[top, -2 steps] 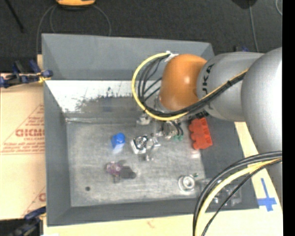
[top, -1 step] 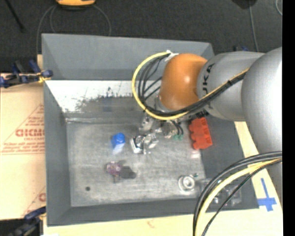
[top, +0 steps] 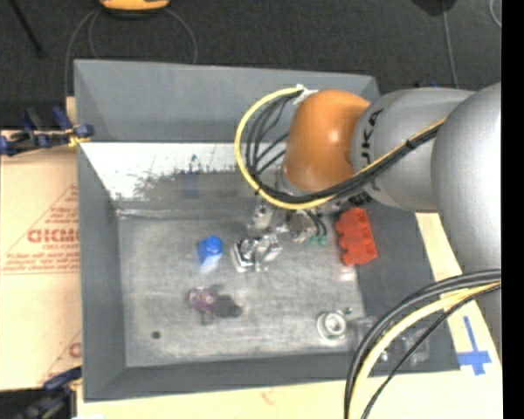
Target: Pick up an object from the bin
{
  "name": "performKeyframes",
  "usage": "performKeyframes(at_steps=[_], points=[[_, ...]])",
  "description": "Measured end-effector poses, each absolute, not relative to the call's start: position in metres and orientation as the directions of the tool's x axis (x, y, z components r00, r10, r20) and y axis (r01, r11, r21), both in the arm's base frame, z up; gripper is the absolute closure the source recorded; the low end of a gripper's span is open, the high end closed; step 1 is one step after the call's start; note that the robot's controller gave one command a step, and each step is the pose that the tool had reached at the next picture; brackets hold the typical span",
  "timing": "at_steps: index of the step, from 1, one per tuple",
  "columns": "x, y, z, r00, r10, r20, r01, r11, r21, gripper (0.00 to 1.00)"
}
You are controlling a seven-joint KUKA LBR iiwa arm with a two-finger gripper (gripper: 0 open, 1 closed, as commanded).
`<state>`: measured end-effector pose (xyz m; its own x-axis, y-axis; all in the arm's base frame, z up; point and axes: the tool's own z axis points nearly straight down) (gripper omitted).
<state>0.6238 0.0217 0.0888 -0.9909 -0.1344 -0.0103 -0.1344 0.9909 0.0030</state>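
The pincer [top: 256, 253] hangs low over the middle of the bin [top: 157, 160], close to its floor; I cannot tell whether it is open or closed, and nothing is visibly held in it. The nearest thing is a small blue cap [top: 210, 249], just to its left and apart from it. A purple piece [top: 204, 299] lies nearer and to the left, a red block [top: 356, 236] to the right beside the arm, and a pale ring [top: 332, 324] at the near right.

I see 2 likely risks. If the pincer closes where it hangs, it may shut on bare floor, since the cap sits off to 1 side. If it slides left to correct, it could nudge the light cap away instead of straddling it. The cap's rounded shape could also let it squirt out under a squeeze.
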Motion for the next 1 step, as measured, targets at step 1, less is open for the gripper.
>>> performKeyframes(at_steps=[1], points=[[0.6258, 0.0224, 0.1111, -0.991, -0.134, -0.011, -0.134, 0.991, 0.003, 1.00]])
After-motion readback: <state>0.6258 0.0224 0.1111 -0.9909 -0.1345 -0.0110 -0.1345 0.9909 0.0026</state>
